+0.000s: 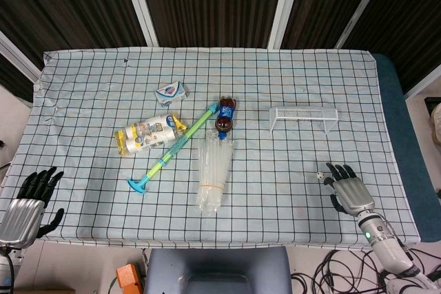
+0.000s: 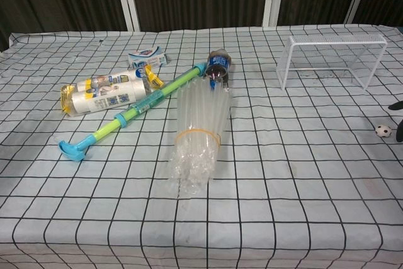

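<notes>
My right hand (image 1: 348, 189) lies palm down at the table's front right, fingers apart and holding nothing. A tiny soccer ball (image 1: 320, 175) (image 2: 383, 130) sits just off its fingertips; only a dark fingertip (image 2: 397, 106) shows at the chest view's right edge. My left hand (image 1: 31, 201) rests at the front left corner, fingers spread, nothing in it, far from any object. A white miniature goal (image 1: 304, 116) (image 2: 332, 60) stands beyond the ball.
Mid-table lie a bundle of long clear plastic sleeves (image 1: 212, 173) (image 2: 197, 133), a dark soda bottle (image 1: 224, 115) (image 2: 218, 67), a blue-green toy pump (image 1: 171, 148) (image 2: 129, 116), a yellow-ended snack pack (image 1: 147, 133) (image 2: 104, 92) and a small white-blue packet (image 1: 172, 91) (image 2: 147, 58).
</notes>
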Tool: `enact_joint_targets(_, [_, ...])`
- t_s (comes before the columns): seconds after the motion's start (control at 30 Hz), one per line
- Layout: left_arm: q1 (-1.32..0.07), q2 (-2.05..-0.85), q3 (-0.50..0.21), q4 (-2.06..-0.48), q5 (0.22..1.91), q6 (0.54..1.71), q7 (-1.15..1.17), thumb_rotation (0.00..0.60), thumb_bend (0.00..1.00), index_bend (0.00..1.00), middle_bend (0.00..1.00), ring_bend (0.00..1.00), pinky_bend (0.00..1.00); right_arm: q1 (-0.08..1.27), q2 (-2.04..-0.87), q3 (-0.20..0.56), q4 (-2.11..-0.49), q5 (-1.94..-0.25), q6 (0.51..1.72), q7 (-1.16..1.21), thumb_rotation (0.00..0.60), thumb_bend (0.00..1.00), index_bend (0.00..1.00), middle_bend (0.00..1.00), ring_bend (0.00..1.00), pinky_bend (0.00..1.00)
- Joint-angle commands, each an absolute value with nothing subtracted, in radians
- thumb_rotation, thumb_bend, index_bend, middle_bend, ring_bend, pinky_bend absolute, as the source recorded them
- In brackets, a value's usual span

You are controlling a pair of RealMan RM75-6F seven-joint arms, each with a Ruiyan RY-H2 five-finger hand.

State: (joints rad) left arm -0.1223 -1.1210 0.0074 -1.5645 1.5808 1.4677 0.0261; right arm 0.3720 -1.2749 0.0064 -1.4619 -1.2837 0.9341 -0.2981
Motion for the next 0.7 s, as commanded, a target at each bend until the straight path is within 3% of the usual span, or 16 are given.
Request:
enact_joint_targets(0.03, [-0.119, -1.123, 0.009, -1.564, 1.580, 1.471, 0.029, 0.600, 0.41, 0.00, 0.00, 0.00, 0.07, 0.376, -1.276, 0.006, -1.460, -1.280, 0.929, -0.300, 0.600, 0.68, 0.44, 0.00, 0.00, 0.00])
enact_joint_targets(0.27, [-0.117, -1.125, 0.007, -1.564, 1.576, 1.472, 0.033, 0.600, 0.41, 0.00, 0.00, 0.00, 0.07, 0.393, -1.285, 0.004, -1.453, -1.256, 0.907, -0.318, 0.600, 0.68, 0.41, 0.00, 0.00, 0.00])
enact_joint_targets(0.3, [-0.118, -1.125, 0.006, -1.563, 1.575, 1.472, 0.032, 0.600, 0.41, 0.00, 0.00, 0.00, 0.07, 0.399, -1.285, 0.006, -1.453, -1.244, 0.898, -0.330, 0.600, 0.68, 0.37, 0.00, 0.00, 0.00])
enact_joint_targets(0.4, [-0.118, -1.123, 0.005, -1.563, 1.573, 1.471, 0.033, 0.600, 0.41, 0.00, 0.00, 0.00, 0.07, 0.441, -1.291, 0.034, -1.460, -1.155, 0.841, -0.387, 0.600, 0.68, 0.07, 0.00, 0.00, 0.00])
enact_joint_targets(0.53, [-0.115, -1.123, 0.006, -1.565, 1.576, 1.477, 0.034, 0.600, 0.41, 0.00, 0.00, 0.00, 0.07, 0.459, -1.300, 0.061, -1.460, -1.108, 0.836, -0.400, 0.600, 0.67, 0.00, 0.00, 0.00, 0.00])
enact_joint_targets(0.63, [-0.107, -1.122, 0.010, -1.566, 1.594, 1.499, 0.034, 0.600, 0.41, 0.00, 0.00, 0.00, 0.07, 0.448, -1.315, 0.120, -1.478, -1.122, 0.955, -0.367, 0.600, 0.65, 0.00, 0.00, 0.00, 0.00])
enact_joint_targets(0.7, [-0.100, -1.120, 0.013, -1.562, 1.598, 1.511, 0.024, 0.600, 0.41, 0.00, 0.00, 0.00, 0.07, 0.378, -1.313, 0.125, -1.499, -1.311, 1.212, -0.305, 0.600, 0.64, 0.00, 0.00, 0.00, 0.00])
